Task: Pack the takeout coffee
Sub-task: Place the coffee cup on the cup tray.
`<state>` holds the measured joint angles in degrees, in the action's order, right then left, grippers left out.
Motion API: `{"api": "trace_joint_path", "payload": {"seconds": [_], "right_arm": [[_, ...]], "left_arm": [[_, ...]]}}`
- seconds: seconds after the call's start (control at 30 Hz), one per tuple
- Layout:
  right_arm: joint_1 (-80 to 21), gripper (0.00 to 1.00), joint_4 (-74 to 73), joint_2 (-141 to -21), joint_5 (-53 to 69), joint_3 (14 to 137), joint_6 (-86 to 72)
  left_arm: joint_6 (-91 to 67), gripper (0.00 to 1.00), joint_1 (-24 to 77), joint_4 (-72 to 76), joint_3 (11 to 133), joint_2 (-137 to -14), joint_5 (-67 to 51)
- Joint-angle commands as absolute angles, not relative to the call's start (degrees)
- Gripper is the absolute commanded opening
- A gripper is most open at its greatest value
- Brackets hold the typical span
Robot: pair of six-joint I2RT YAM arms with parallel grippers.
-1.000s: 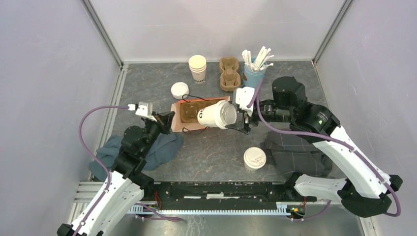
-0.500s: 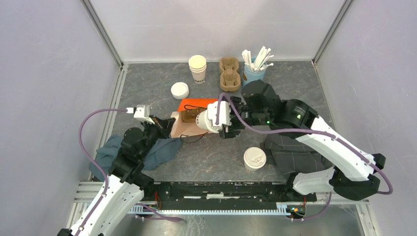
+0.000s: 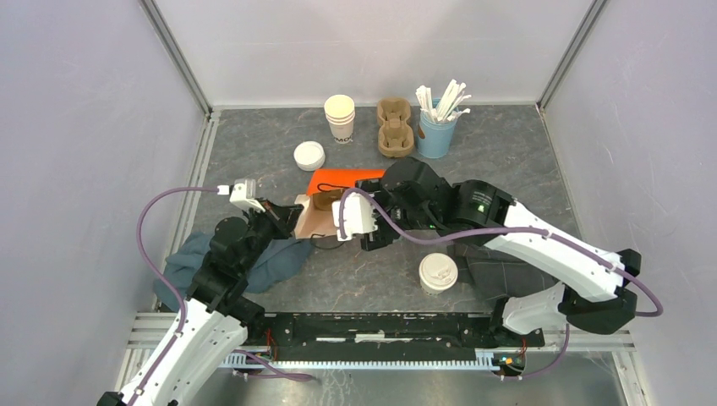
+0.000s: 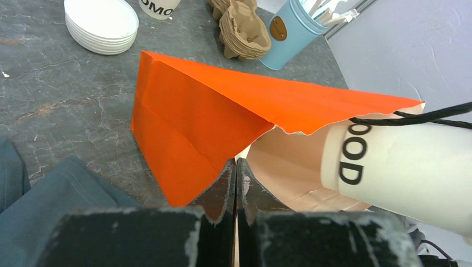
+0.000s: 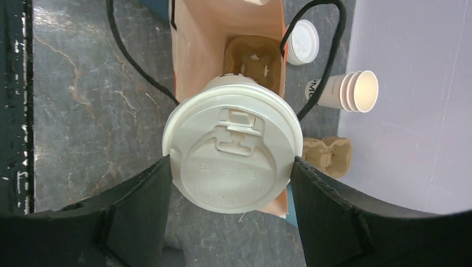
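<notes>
My right claw (image 5: pixel 231 167) is clamped on a lidded cup (image 5: pixel 231 156), one finger on each side just under the lid's rim. The cup lies tilted over with its base pushed into the mouth of the bag (image 4: pixel 189 117) and its lid facing my wrist. My left claw (image 4: pixel 235 167) is pinched together on the edge of the bag's mouth, holding the orange upper flap up off the table (image 3: pixel 507 152).

Deep inside the bag sits a brown pulp carrier (image 5: pixel 250 61), right behind the cup's base. The bag's black cord handles (image 5: pixel 128 61) loop out on both sides of the mouth, and one strand runs across the top of the cup where it passes under the flap.

The second cup (image 3: pixel 438 272) stands upright on the table near the front, well apart from the bag and just beside a grey cloth (image 3: pixel 499 271). A blue cloth (image 3: pixel 254 258) lies bunched under my left arm.

Behind the bag, along the back of the table, are a stack of lids (image 3: pixel 309 156), a stack of open cups (image 3: pixel 340 118), spare carriers (image 3: pixel 394 127) and a blue tin (image 3: pixel 436 131) of wrapped sticks.
</notes>
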<state>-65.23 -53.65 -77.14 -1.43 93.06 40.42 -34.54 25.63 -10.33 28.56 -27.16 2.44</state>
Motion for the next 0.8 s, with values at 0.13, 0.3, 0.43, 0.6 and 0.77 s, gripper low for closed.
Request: {"api": "trace_joint_path", "payload": {"seconds": [0.13,0.3,0.43,0.6,0.77], "right_arm": [[-65.48,0.43,-51.34,-80.53,-6.08,95.48,47.78],[-65.48,0.43,-52.12,-82.83,-6.39,95.40,51.30],[-65.80,0.43,-52.87,-84.70,-5.58,95.10,52.50],[-65.85,0.43,-53.56,-86.11,-5.67,95.67,52.21],[-65.87,0.44,-54.40,-87.45,-6.84,96.99,53.75]], "left_arm": [[-38.64,0.02,25.84,-9.68,31.18,-27.19,2.33],[-40.18,0.02,25.89,-8.94,31.07,-26.79,2.37],[-40.60,0.02,25.84,-8.16,31.17,-26.28,3.31],[-39.72,0.02,25.87,-6.91,30.92,-26.95,2.65],[-39.68,0.02,25.84,-6.08,28.82,-26.15,2.73]]}}
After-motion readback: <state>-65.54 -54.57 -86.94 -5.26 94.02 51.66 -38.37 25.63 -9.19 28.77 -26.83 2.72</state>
